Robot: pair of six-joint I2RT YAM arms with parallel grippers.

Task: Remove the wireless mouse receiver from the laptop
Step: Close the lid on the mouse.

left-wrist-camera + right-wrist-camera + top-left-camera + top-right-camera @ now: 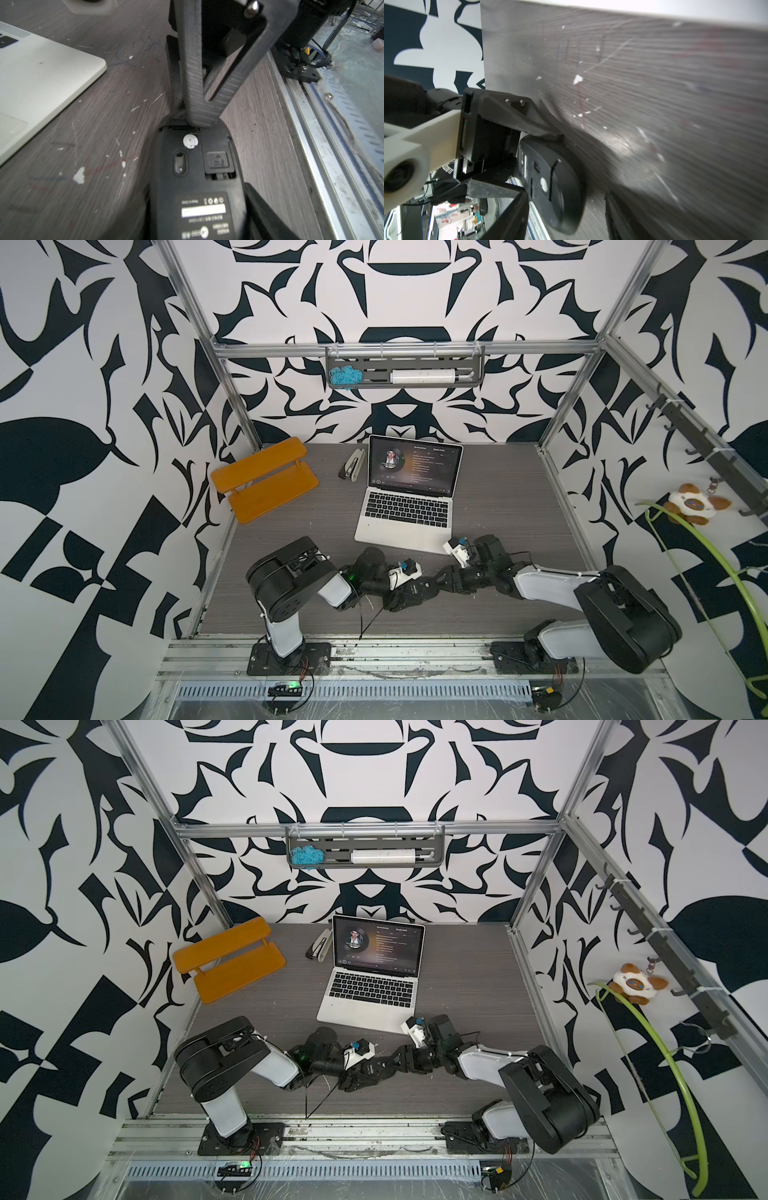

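Note:
My left gripper (pixel 196 187) is shut on a black oval mouse (pixel 193 166), holding it belly up just above the table, in front of the laptop's near right corner. The label, sensor and battery hatch face the left wrist camera. My right gripper (pixel 566 195) stands open around the mouse's far end; one finger (pixel 194 83) touches the tip and the other finger (pixel 618 218) is apart from it. In both top views the two grippers meet (pixel 419 589) (pixel 382 1067). The silver laptop (pixel 409 506) (pixel 374 986) (pixel 41 72) stands open, its screen lit. I cannot make out the wireless mouse receiver.
An orange two-step shelf (pixel 264 479) sits at the back left and a stapler (pixel 353 464) beside the laptop's screen. The metal front rail (pixel 332 124) runs close to the grippers. A grey tray (pixel 405 373) hangs on the back bar.

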